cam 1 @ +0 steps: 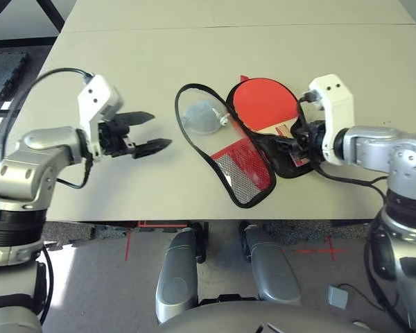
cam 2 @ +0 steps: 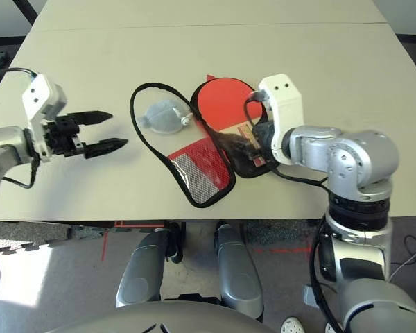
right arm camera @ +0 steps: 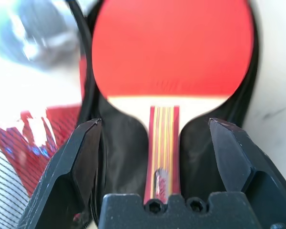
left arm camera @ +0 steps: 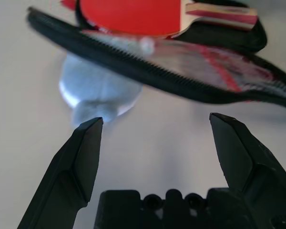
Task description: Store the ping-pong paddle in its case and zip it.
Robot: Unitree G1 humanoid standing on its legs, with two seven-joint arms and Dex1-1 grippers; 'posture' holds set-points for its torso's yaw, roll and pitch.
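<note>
One paddle [right arm camera: 171, 52], lying in the case's black half [cam 1: 284, 165]; right tool [right arm camera: 156, 164] spread wide around its handle, left tool [cam 1: 151, 132] wide, beside the clear flap [cam 1: 244, 166]. Advisable: lift the right straight up, handle untouched, before folding the flap over.
</note>
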